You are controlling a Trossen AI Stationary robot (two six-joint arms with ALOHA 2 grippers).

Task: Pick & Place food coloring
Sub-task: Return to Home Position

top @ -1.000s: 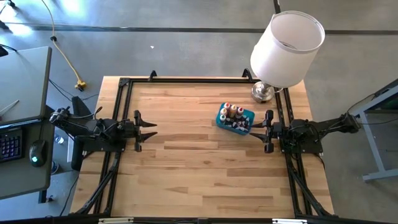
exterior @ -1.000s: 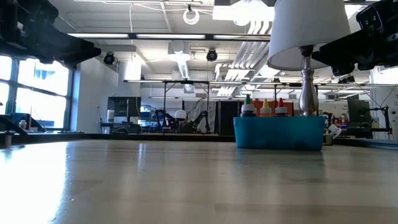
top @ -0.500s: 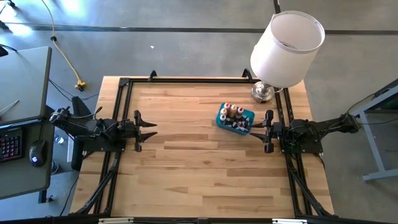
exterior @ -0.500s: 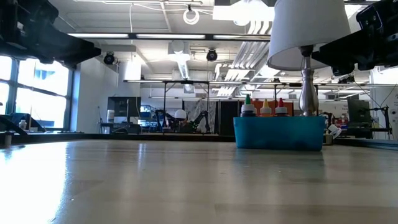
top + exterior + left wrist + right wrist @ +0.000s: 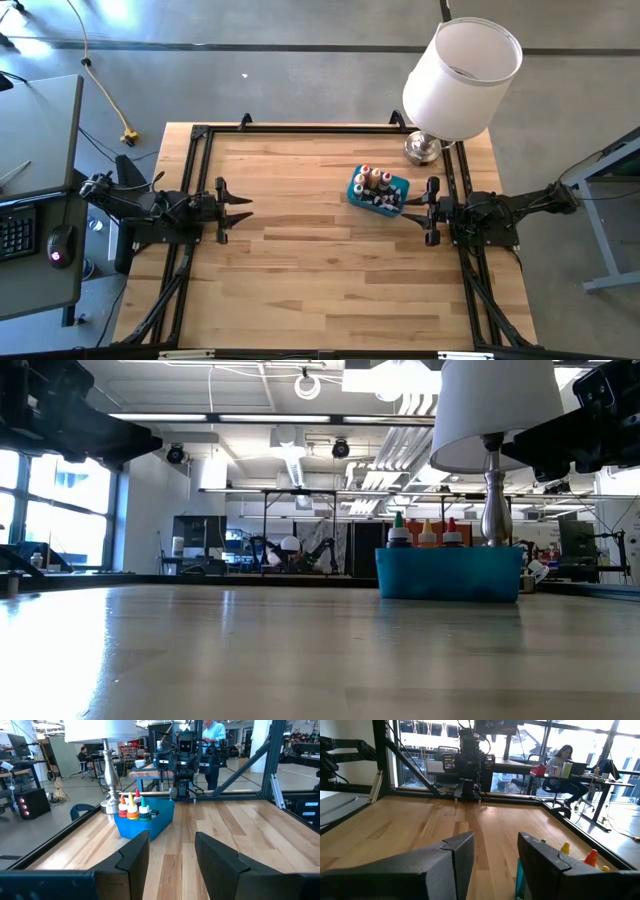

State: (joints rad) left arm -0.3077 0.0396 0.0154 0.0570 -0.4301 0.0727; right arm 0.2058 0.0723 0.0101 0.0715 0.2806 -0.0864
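Observation:
Several small food coloring bottles (image 5: 374, 181) with coloured caps stand and lie inside a teal rectangular bin (image 5: 362, 196) right of the table's middle; three capped tops (image 5: 427, 535) rise above the bin's rim (image 5: 450, 550) in the low view, and the left wrist view shows the bottles (image 5: 132, 808) too. My left gripper (image 5: 248, 210) waits open at the table's left edge, raised off the wood. My right gripper (image 5: 406, 209) hovers open just right of the bin, fingers pointing toward it, touching nothing. Yellow and orange caps (image 5: 577, 853) peek past my right fingers.
A table lamp with a white shade (image 5: 462, 78) and silver base (image 5: 422, 149) stands at the far right corner, just behind the bin. A black frame (image 5: 300, 129) runs along the table's edges. Bare wood (image 5: 320, 270) stretches between the arms. People sit and stand in the room beyond.

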